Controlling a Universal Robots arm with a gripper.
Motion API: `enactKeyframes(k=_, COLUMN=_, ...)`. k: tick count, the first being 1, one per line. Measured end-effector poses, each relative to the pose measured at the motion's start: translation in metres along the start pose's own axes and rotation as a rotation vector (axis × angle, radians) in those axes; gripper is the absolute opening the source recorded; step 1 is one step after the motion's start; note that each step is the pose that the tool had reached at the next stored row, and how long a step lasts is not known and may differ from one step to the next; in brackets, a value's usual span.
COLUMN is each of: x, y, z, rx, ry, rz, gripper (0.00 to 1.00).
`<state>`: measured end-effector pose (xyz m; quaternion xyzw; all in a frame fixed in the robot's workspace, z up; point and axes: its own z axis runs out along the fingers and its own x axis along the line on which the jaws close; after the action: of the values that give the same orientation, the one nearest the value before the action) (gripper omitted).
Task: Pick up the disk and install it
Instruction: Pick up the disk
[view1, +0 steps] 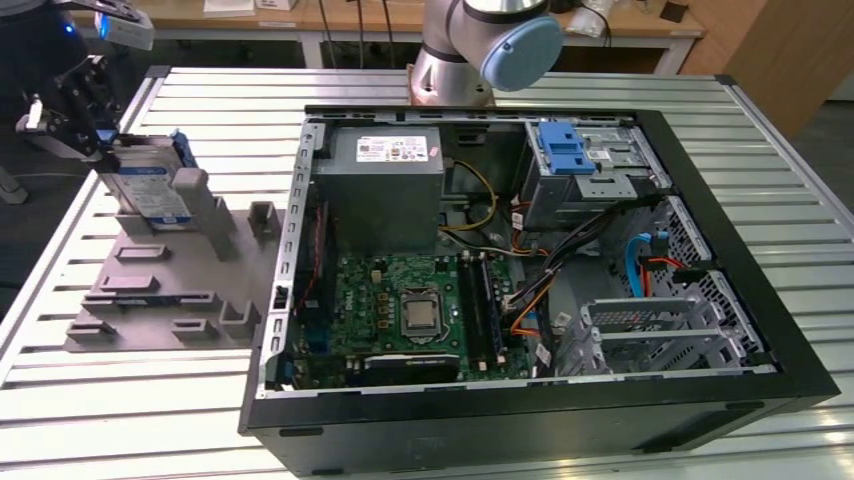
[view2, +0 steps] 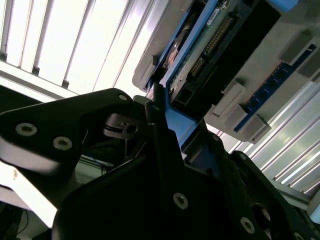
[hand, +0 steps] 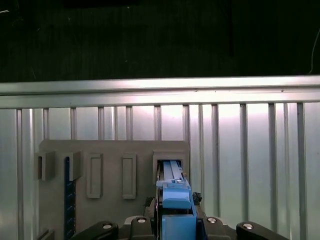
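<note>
- Gripper (view1: 96, 135): the jaws are closed narrow on the upper end of the disk (view1: 150, 185). In both wrist views the black fingers (view2: 155, 120) sit on either side of the blue carrier rail, and one lies flat against it.
- Disk location: it stands on edge at the far end of the grey fixture plate (view1: 200, 275), at the exterior view's left. Its lower end is in a raised slot (hand: 170, 156). In the exterior view it leans slightly rather than standing fully upright.
- Step in hand, as I judge it: holding the disk seated in the slot before letting go.
- To do it well, keep the disk in line with the slot's own axis. Any sideways pull would bind the carrier rails against the slot walls or drag the fixture plate across the slatted table (view1: 134, 420).
- Grip check: the hold is on plastic rail, which can flex. The pads should stay square to the rail so the disk does not pivot between them.
- Connector edge of the disk (view2: 215, 45): it is right beside the fingers and should stay clear of contact.
- Neighbours: a blue memory module (hand: 68, 195) sits in another slot of the plate, well apart from the disk.
- Target area: the open computer case (view1: 534, 405) lies beside the plate, and its drive cage (view1: 607, 185) is on the far side, well apart from the gripper.
</note>
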<state>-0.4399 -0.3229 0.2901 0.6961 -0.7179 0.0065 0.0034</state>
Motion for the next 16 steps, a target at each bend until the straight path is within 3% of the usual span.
enactKeyframes(k=9, x=0.0007, y=0.0, z=0.0, rx=0.0, ry=0.0007, rz=-0.001, gripper=0.37)
enactKeyframes(k=11, x=0.0008, y=0.0, z=0.0, rx=0.0, ry=0.0008, rz=-0.001, gripper=0.38)
enactKeyframes(k=12, x=0.0008, y=0.0, z=0.0, rx=0.0, ry=0.0007, rz=-0.001, gripper=0.44)
enactKeyframes(k=16, x=0.0008, y=0.0, z=0.0, rx=0.0, ry=0.0007, rz=-0.001, gripper=0.44)
